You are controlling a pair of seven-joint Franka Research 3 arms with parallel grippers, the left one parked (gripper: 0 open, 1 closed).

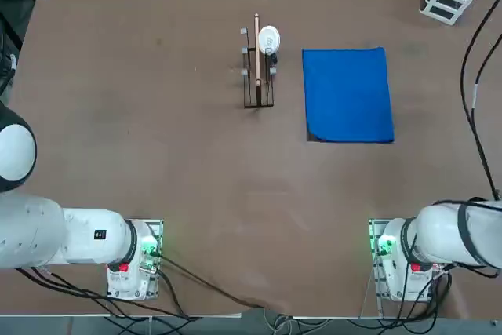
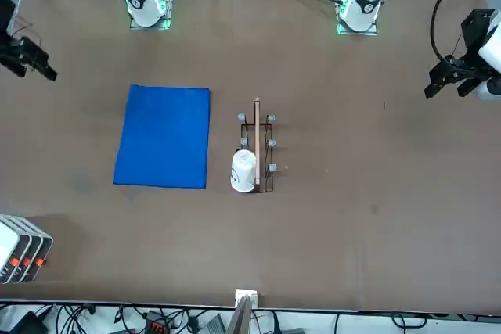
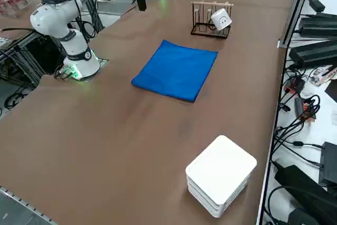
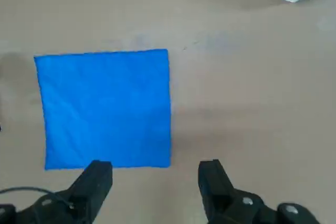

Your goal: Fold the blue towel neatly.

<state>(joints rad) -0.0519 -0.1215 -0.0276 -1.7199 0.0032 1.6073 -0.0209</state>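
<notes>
Blue towel (image 1: 348, 95) folded flat, table's far right part, beside wooden rack (image 1: 258, 76). Right gripper (image 4: 155, 182) above, fingers spread, empty; visible in wrist view.

No readable text anywhere.
Only a smiley-like mark on the white cup (image 3: 221, 20) in the rack (image 3: 210, 19).

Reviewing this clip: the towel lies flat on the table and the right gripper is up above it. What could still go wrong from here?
1. The blue towel lies flat, so the open right gripper, high above its edge, might pinch one layer only or slide off.
2. The wooden rack holding a white cup stands beside the towel; a wide sweep could knock it.
</notes>
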